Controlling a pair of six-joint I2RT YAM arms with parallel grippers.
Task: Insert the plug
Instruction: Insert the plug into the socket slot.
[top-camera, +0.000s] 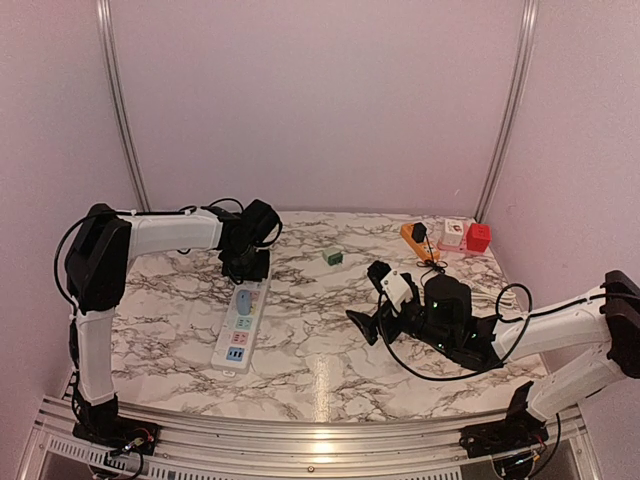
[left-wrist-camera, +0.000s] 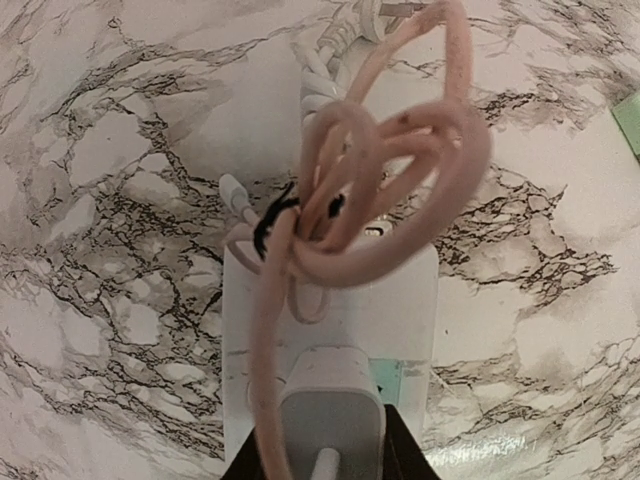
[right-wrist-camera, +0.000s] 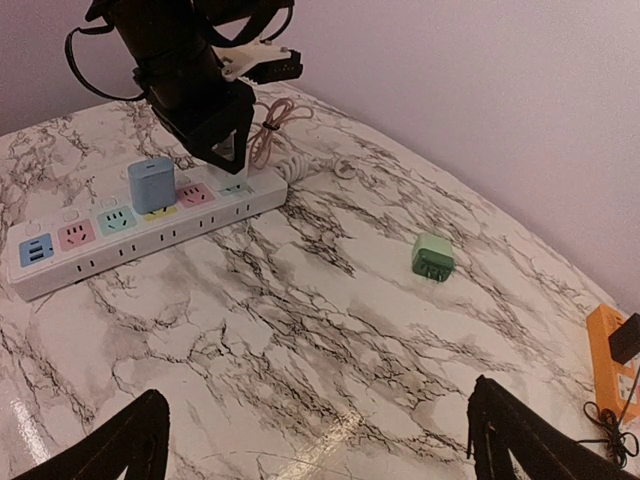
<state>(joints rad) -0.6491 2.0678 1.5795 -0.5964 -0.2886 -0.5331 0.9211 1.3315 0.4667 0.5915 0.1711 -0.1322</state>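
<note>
A white power strip (top-camera: 232, 340) lies left of centre; it also shows in the left wrist view (left-wrist-camera: 400, 300) and the right wrist view (right-wrist-camera: 150, 235). A blue plug (top-camera: 243, 298) sits in it (right-wrist-camera: 150, 185). My left gripper (top-camera: 245, 265) is at the strip's far end (right-wrist-camera: 220, 150), shut on a white plug (left-wrist-camera: 330, 410) that stands on the teal socket. A coiled pink cable (left-wrist-camera: 380, 180) hangs from the plug. A green plug (top-camera: 332, 257) lies loose on the table (right-wrist-camera: 432, 256). My right gripper (top-camera: 372, 300) is open and empty above the table (right-wrist-camera: 320, 460).
An orange power strip (top-camera: 415, 240), a white box (top-camera: 454, 233) and a red box (top-camera: 478, 237) stand at the back right. A black cable (top-camera: 440, 375) loops beside the right arm. Walls close in behind and at both sides.
</note>
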